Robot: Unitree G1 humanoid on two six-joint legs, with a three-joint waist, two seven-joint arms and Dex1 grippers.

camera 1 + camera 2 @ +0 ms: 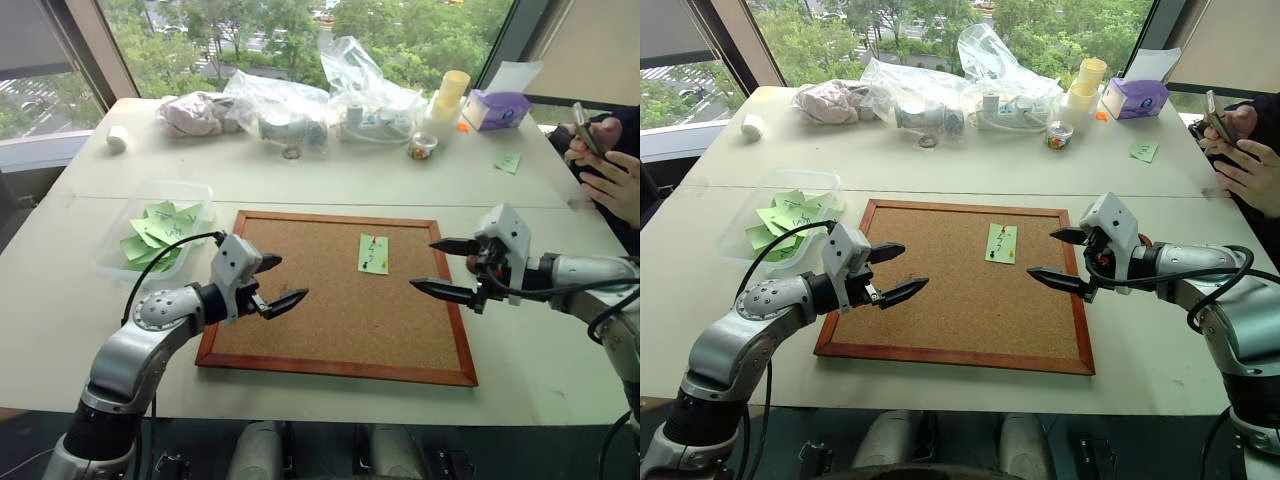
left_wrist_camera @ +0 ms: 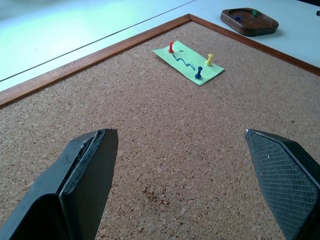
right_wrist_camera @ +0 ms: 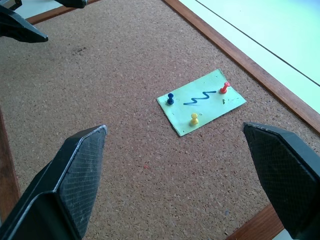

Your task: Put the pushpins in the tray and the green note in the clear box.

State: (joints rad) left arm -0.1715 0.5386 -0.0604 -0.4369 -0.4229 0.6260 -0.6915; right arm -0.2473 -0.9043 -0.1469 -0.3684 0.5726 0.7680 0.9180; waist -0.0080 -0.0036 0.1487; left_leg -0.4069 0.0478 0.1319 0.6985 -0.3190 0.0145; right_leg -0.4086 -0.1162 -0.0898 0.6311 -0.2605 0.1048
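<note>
Three pushpins are pinning the green note flat to the corkboard. Both tools, left tool and right tool, are hovering released on either side, grasping nothing, probably readying to pluck pins.

A wood-framed corkboard is laid flat near the front edge of the white table. Along the far edge, clear plastic bags are heaped, with a pinkish bundle at their left end. A white roll is set near the far left corner. A stack of yellow cups is stood right of the bags, with a small printed cup in front of it. A purple tissue box is placed near the far right corner, and a small green slip is laid in front of it. A phone is held by a person's hands at the right edge.
</note>
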